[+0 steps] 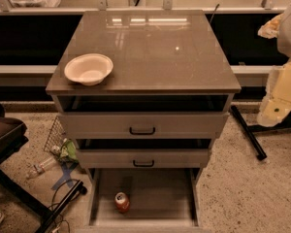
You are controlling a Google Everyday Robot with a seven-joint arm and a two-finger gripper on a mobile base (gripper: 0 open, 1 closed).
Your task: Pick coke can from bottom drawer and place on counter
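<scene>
The coke can point(121, 202) stands upright on the floor of the bottom drawer point(155, 193), toward its front left. The drawer is pulled out. The counter point(150, 52) is the glossy grey-brown top of the cabinet, with a white bowl point(88, 69) at its front left corner. My gripper point(276, 108) hangs at the far right of the view, off to the side of the cabinet well above the height of the counter. It is well away from the can and holds nothing that I can see.
Two upper drawers with black handles point(142, 130) stand slightly open above the bottom drawer. A clear plastic bottle point(41, 167) and a wire basket point(56, 135) lie on the floor at the left. A black chair base point(19, 193) is at the lower left, and a black pole point(247, 132) at the right.
</scene>
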